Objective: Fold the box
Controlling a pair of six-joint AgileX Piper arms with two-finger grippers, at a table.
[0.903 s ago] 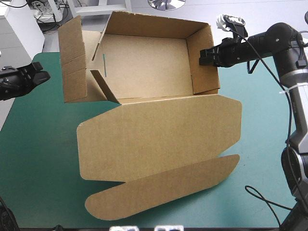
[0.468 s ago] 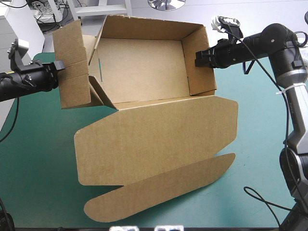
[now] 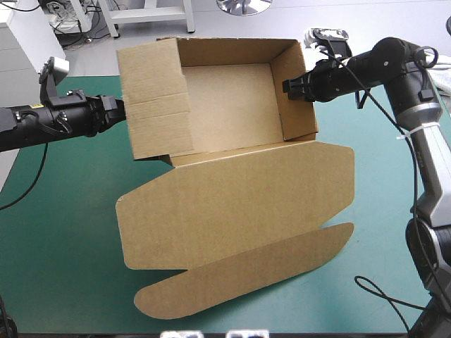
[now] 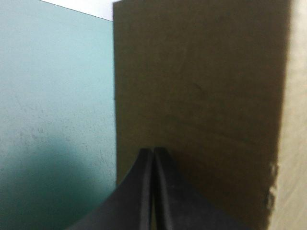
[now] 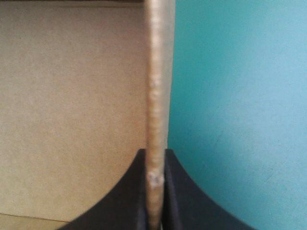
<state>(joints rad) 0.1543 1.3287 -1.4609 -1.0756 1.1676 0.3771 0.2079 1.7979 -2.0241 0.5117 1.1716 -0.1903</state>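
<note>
Here, box [image 3: 232, 204], flap [image 3: 156, 98] ahead of left pincer [image 4: 153, 158]

High view above-behind looking down, wrist views close against opposite box [image 3: 225, 98] walls

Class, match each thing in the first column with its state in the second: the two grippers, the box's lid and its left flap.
1 left gripper
2 right gripper
3 lid
4 left flap

a brown, hanging open
b shut on the right wall
c brown, folded up
d fingers shut, nothing between them

Pairs: 1-d, 2-b, 3-a, 4-c
</note>
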